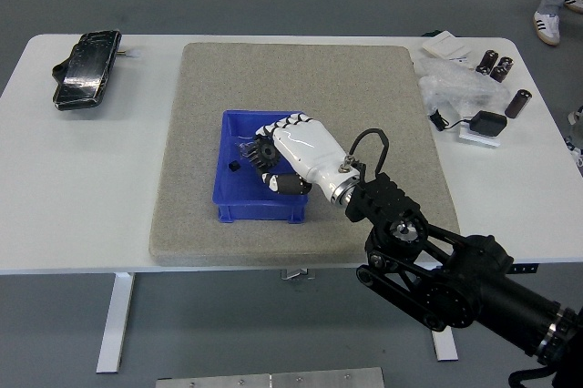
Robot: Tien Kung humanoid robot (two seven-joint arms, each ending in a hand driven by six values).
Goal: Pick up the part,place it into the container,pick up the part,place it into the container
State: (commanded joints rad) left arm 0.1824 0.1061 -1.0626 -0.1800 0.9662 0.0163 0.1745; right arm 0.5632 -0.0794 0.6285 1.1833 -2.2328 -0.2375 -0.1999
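Note:
My right hand (271,168), white with black finger joints, is over the blue container (239,213) on the grey mat (291,78). Its fingers are curled around a black gear (265,153), held just above the container's right half. A small black part (234,167) and a clear bit (246,144) lie inside the container to the left of the hand. The smaller gear that lay on the mat to the right of the container is hidden behind my wrist and arm. The left arm is out of view.
A black wrapped device (86,69) lies at the table's far left. At the far right are clear plastic bags (451,87), black cylinders (496,65), a black adapter (487,122) and a white card (444,44). A person's shoe (547,25) shows at the top right.

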